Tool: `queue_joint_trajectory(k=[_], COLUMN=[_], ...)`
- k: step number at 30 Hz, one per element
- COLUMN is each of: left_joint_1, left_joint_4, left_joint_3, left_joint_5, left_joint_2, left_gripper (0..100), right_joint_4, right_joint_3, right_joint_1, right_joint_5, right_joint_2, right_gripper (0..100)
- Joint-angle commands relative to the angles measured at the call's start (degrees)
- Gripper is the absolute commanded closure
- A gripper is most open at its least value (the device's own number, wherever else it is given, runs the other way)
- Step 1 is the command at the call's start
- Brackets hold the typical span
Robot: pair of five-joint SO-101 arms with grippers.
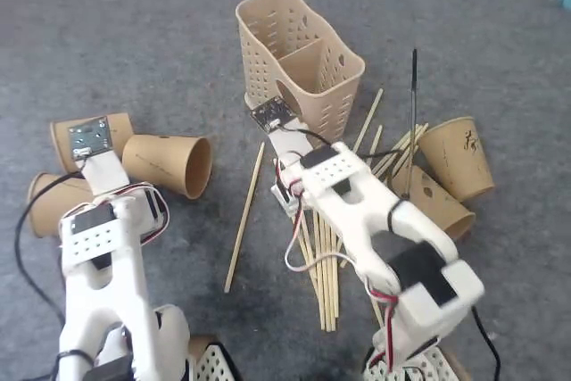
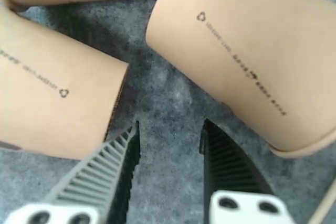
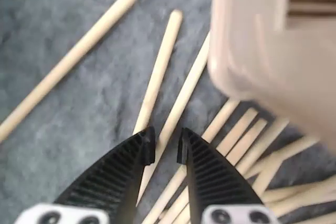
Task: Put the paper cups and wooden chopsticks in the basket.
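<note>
The left arm [image 1: 96, 247] and right arm [image 1: 357, 198] are white plastic with black motors, cables and ribbed jaws.

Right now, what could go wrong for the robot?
The left end effector hangs open over the gap between two lying cups; closing there might grab nothing or roll them away. The right end effector is low over crowded chopsticks, so it may pinch several or one near its end. The basket stands close beside it and could get knocked.
</note>
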Motion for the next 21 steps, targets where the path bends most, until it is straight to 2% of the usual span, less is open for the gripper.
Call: queue_joint_trajectory(k=[1,4,6,13,21], left_joint_1=[-0.5,-0.5,-0.5,-0.5,-0.5], left_joint_4=[-1.3,-1.3,-1.3,-1.3,-1.3], left_joint_3=[-0.4,-0.4,-0.4,-0.4,-0.4], left_joint_5=[0.9,0.9,0.9,0.9,0.9], left_joint_2=[-1.8,-1.8,-1.8,-1.8,-1.8], left_gripper=[82,82,82,82,82], right_joint_4=[3.3,5.3,5.9,8.4,8.6], right_joint_3=[-6.5,-7.7,-7.4,-0.6,13.0], right_joint_1=[1.5,0.6,-1.0,-6.3,-12.8], right_joint_5=[-0.8,-0.4,-0.3,-0.2,-0.2], right_joint_2=[1.8,3.3,2.9,-2.2,-19.0], right_gripper=[90.7,92.7,99.5,99.1,99.1])
